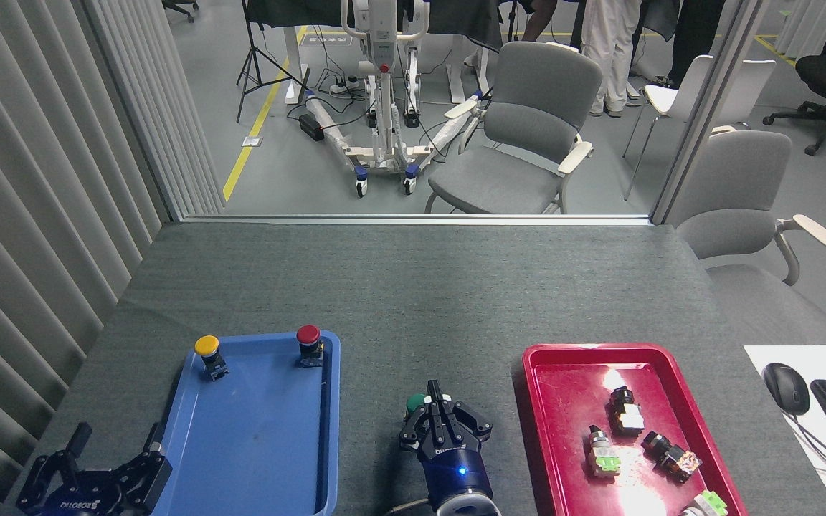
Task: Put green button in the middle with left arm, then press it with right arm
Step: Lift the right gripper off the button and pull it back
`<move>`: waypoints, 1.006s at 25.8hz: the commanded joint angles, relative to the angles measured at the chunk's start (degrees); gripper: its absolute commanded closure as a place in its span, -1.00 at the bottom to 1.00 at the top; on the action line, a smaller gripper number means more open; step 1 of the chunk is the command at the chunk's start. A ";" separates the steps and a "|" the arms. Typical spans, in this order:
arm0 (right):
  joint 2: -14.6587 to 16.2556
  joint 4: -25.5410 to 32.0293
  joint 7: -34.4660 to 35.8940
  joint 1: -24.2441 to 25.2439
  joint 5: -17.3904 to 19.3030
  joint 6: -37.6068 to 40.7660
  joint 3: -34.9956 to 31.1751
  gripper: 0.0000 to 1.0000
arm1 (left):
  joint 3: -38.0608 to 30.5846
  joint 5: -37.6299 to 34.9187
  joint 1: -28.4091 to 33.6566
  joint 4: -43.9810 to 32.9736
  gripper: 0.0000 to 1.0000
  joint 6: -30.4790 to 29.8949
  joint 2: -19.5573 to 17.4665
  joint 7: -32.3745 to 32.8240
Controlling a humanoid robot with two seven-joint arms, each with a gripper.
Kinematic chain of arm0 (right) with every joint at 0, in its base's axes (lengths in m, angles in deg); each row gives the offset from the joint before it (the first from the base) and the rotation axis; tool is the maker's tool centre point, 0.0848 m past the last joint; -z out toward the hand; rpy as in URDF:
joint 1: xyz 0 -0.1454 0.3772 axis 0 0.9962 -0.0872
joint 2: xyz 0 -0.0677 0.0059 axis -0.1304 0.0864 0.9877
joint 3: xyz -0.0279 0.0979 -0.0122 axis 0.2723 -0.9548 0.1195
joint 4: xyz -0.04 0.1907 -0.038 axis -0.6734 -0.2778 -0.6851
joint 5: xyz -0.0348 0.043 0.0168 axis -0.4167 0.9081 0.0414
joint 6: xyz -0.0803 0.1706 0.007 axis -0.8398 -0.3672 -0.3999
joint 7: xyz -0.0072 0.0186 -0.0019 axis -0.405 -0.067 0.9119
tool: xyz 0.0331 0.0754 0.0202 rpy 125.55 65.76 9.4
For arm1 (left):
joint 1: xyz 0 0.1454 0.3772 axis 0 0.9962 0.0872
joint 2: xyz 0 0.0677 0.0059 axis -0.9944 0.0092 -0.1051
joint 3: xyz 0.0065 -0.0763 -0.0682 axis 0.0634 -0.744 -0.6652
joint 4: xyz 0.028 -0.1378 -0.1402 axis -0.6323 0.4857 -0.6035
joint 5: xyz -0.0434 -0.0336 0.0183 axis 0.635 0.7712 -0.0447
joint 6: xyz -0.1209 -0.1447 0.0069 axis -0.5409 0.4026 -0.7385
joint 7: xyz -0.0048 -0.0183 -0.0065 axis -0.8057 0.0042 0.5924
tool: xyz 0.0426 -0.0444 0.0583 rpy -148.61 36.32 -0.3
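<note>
Lettering "ROBOTIQ" marks left pincer point(94, 469), inverted.

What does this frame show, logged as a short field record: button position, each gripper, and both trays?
green button: on the grey table, between the two trays, partly hidden by the right gripper
right gripper: fingertips drawn together right beside the green cap; contact unclear
left gripper: open, at the table's near left edge, holding nothing
blue tray: yellow button and red button upright along the far edge
red tray: several loose switch parts
</note>
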 commanded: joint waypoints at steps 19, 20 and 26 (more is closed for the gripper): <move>7.40 3.43 11.60 8.26 4.51 -0.82 -4.79 -0.99 | 1.94 2.21 0.29 3.12 -0.99 0.57 -0.59 -2.20; 7.58 3.52 11.60 8.52 4.51 -0.82 -5.06 -0.99 | 2.03 2.21 0.29 3.12 -0.98 0.57 -0.59 -2.29; 9.95 4.31 11.60 9.75 4.51 -0.73 -6.02 -1.00 | 2.56 2.30 0.20 3.20 -0.99 0.66 -0.85 -3.08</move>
